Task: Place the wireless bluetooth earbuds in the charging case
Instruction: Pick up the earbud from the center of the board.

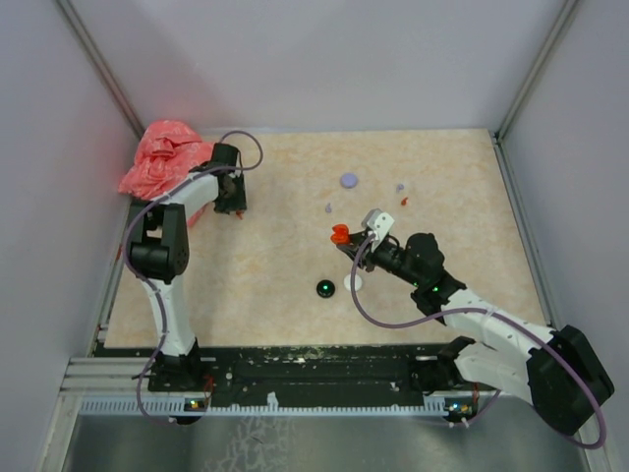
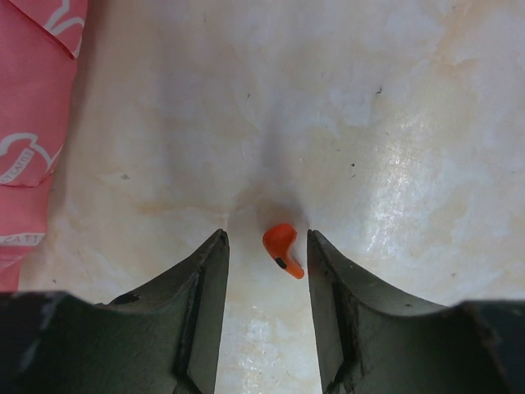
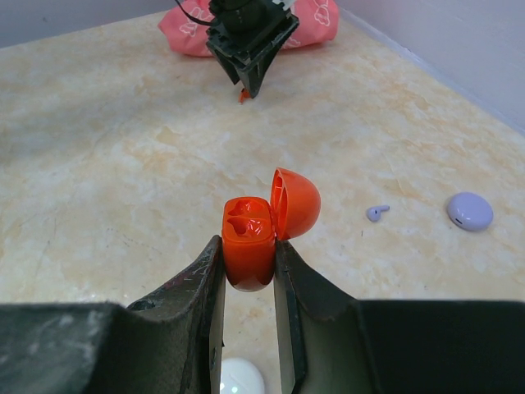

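Note:
An orange-red earbud lies on the table between the fingers of my left gripper. The jaws stand open around it, with its stem close to the right finger. My right gripper is shut on the orange-red charging case, held upright above the table. Its lid is hinged open and both sockets look empty. From above, the left gripper is at the far left and the case is mid-table. A second orange-red earbud lies toward the back, right of centre.
A pink bag sits at the back left beside the left gripper. On the table lie a lilac case, a lilac earbud, another lilac earbud, a black case and a white case.

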Robot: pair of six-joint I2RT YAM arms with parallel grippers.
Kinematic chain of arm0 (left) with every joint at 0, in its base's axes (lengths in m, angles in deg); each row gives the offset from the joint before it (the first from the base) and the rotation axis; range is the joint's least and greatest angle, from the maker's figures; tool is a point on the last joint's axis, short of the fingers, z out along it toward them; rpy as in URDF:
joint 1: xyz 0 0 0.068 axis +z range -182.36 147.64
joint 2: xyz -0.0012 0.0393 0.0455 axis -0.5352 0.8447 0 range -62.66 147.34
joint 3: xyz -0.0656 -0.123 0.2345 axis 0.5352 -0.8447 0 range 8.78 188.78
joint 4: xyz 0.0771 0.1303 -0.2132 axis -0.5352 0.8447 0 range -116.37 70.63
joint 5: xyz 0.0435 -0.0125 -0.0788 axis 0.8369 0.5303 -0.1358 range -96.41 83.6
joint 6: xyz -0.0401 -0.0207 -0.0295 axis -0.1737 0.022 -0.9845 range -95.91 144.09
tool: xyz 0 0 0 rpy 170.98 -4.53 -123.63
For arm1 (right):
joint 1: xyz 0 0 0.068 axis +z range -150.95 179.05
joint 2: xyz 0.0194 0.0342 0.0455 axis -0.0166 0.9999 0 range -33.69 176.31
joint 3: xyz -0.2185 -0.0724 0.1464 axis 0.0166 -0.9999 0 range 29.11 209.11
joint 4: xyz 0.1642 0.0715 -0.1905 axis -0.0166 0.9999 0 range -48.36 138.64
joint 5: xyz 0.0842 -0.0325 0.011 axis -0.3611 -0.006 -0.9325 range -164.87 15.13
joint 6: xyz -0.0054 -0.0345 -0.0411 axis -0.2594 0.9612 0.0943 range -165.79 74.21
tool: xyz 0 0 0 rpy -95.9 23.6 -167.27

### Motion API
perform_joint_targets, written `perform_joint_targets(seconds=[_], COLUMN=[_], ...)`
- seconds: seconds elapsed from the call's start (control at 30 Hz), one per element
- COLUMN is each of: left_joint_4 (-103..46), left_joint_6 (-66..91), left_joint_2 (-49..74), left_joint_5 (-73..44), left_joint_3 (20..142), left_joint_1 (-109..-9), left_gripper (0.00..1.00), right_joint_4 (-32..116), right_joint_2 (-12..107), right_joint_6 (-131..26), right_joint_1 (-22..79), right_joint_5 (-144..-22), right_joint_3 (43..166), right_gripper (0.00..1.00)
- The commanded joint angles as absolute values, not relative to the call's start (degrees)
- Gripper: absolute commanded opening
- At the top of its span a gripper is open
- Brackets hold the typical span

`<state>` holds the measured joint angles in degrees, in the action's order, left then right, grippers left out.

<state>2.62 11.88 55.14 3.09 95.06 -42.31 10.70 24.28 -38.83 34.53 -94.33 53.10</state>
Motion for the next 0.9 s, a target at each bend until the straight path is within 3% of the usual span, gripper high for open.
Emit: perform_joint_targets(seconds=[0.0, 0.37, 0.87], left_joint_4=[4.4, 6.4, 4.6], left_joint_6=[11.3, 12.0, 11.3], left_joint_2=[56.3, 59.3, 54.1], left_joint_5=[2.6, 2.4, -3.5], left_joint_3=[96.6, 97.9, 93.9], left_joint_1=[-41.9, -42.2, -43.3], left_gripper=[0.47, 0.4, 0.19], right_joint_4=[8.1, 9.0, 10.3], right_joint_2=[22.9, 22.3, 21.7], right_joint_6=[-38.1, -38.2, -38.8], right_joint_1=[34.5, 34.5, 34.5], right_joint_5=[-93.6, -93.4, -94.6], right_joint_3=[53.6, 53.9, 54.1], right_gripper=[0.0, 0.0, 0.0])
